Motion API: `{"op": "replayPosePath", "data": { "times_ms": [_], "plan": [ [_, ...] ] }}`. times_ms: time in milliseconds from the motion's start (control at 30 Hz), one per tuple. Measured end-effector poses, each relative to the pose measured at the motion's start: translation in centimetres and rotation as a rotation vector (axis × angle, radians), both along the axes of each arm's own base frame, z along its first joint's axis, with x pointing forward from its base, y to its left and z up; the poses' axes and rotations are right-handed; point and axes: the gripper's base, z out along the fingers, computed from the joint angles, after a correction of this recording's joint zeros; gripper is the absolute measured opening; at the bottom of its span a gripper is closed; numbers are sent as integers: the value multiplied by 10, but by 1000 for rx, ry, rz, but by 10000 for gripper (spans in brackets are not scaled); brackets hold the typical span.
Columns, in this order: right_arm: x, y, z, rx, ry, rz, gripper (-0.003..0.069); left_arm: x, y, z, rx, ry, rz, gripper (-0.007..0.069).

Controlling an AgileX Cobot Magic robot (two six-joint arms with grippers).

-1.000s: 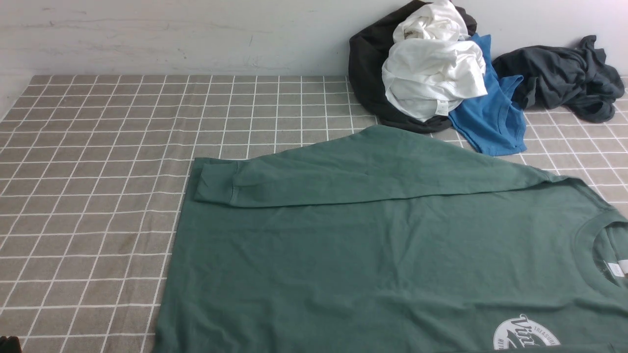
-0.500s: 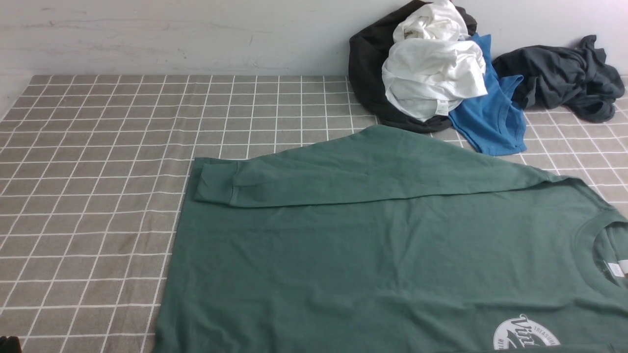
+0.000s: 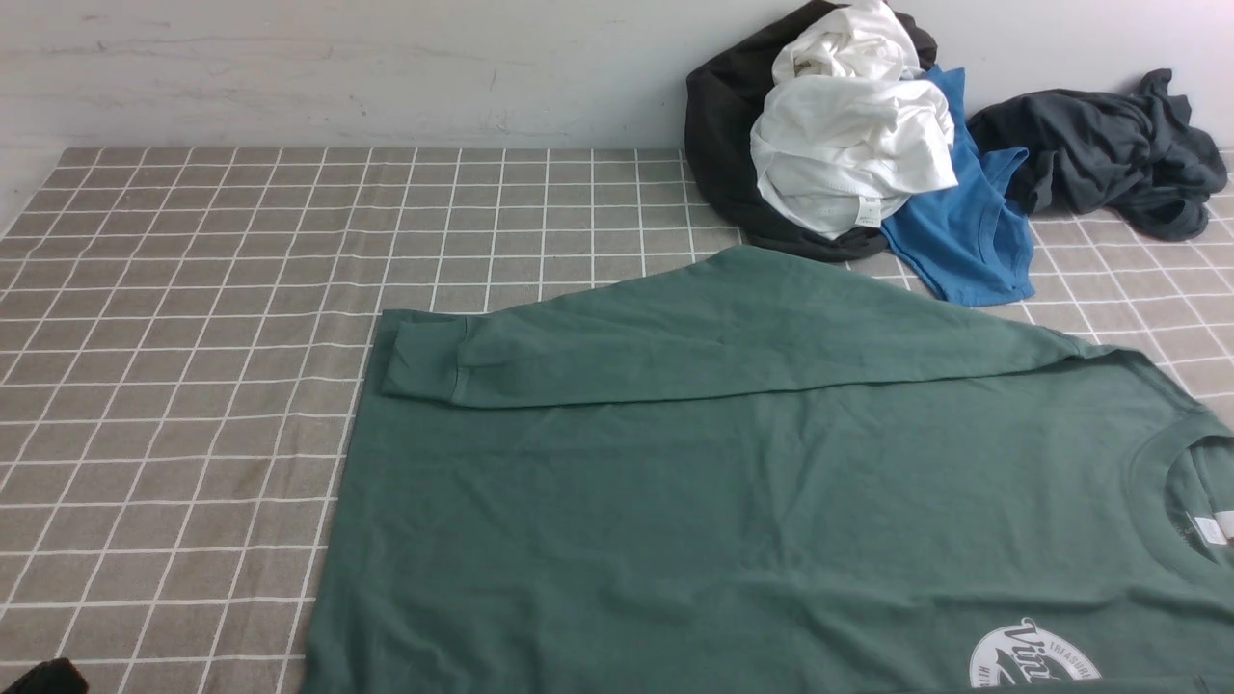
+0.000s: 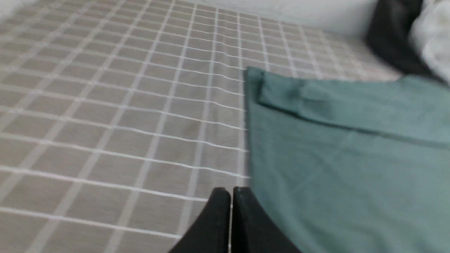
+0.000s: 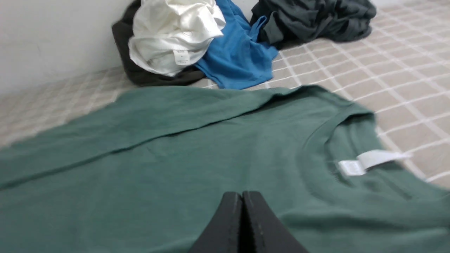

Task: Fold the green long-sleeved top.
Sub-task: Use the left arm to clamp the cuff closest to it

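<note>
The green long-sleeved top (image 3: 733,501) lies flat on the checked cloth, neck to the right, hem to the left, with a white round logo (image 3: 1036,655) near the front edge. One sleeve (image 3: 598,347) is folded across its far side, cuff pointing left. My left gripper (image 4: 231,191) is shut and empty, over the cloth just beside the top's hem (image 4: 253,147); only a black tip of it (image 3: 43,678) shows in the front view. My right gripper (image 5: 242,195) is shut and empty above the top's chest, short of the collar (image 5: 327,140) and its white label (image 5: 369,161).
A pile of clothes sits at the back right by the wall: a white garment (image 3: 848,154) on a black one (image 3: 723,125), a bright blue T-shirt (image 3: 964,231) and a dark grey garment (image 3: 1099,145). Grey checked cloth (image 3: 193,337) covers the table.
A black part of my left gripper has come further into the front view's lower left corner. The top and the pile have not moved.
</note>
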Motion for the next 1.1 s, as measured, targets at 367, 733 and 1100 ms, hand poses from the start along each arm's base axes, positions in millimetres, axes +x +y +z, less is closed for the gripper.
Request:
{"op": "replayPosePath", "data": {
  "times_ms": [367, 733, 1100],
  "plan": [
    [0, 14, 8, 830, -13, 19, -14, 0, -9, 10, -661, 12, 11, -7],
    [-1, 12, 15, 517, -60, 61, -14, -8, -12, 51, -178, -164, -112, -7],
    [40, 16, 137, -116, 77, 221, -14, 36, -10, 129, 570, 339, -410, -7]
  ]
}}
